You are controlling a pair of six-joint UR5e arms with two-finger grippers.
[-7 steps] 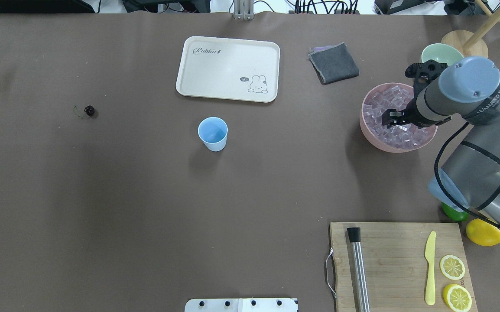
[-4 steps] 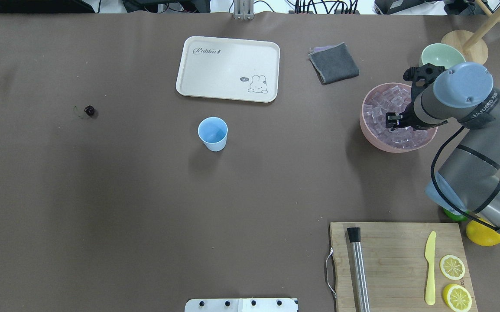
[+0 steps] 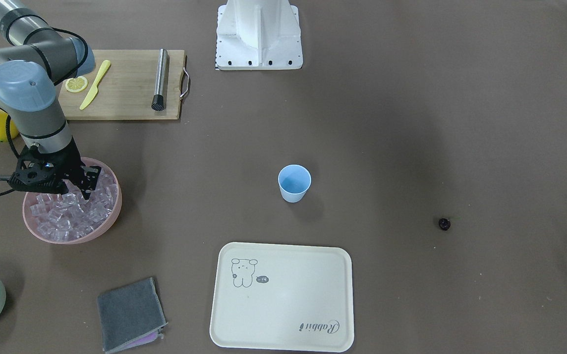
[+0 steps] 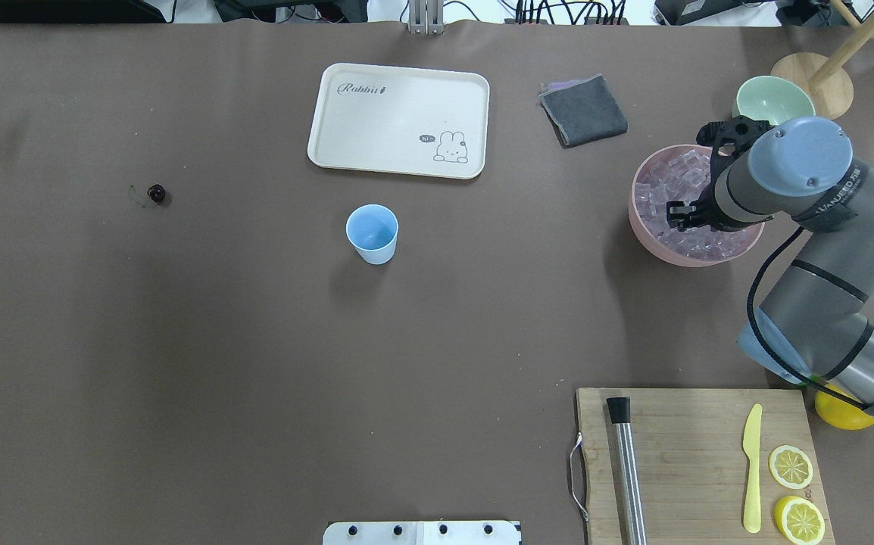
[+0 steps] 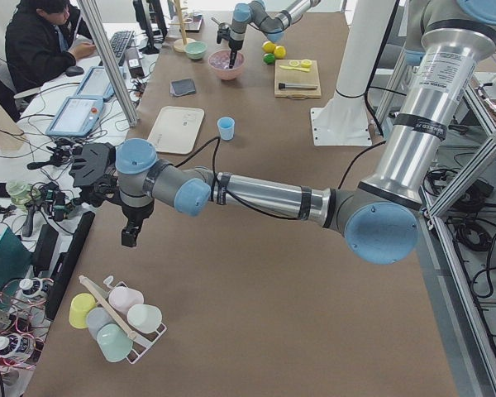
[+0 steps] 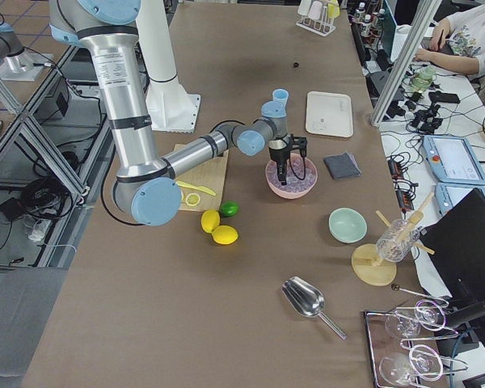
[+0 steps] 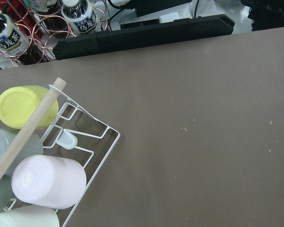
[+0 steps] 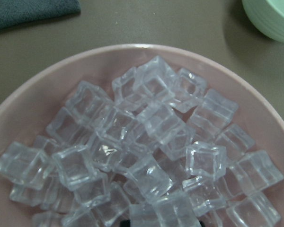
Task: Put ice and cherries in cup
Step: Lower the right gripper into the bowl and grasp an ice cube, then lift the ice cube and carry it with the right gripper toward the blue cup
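Observation:
The light blue cup [image 4: 372, 231] stands upright mid-table, also in the front view [image 3: 294, 183]. The tiny dark cherry [image 4: 156, 194] lies far to the left, alone on the table [image 3: 443, 224]. Clear ice cubes [image 8: 146, 142] fill the pink bowl [image 4: 638, 227] at the right. My right gripper [image 4: 678, 216] points down into the ice [image 3: 67, 216] with its jaws closed on ice cubes, low among the cubes [image 3: 87, 186]. My left gripper [image 5: 130, 236] hangs beyond the table's left end, showing only in the left side view; I cannot tell whether it is open or shut.
A cream tray [image 4: 399, 121] lies behind the cup. A grey cloth [image 4: 583, 110] and a pale green bowl [image 4: 766, 94] sit near the pink bowl. A cutting board [image 4: 694, 454] holds a steel muddler, a knife and lemon slices. A rack of cups [image 7: 42, 179] lies under my left wrist.
My right arm has swung slightly left and its gripper has sunk lower into the ice in the pink bowl. The cup and the cherry have not moved.

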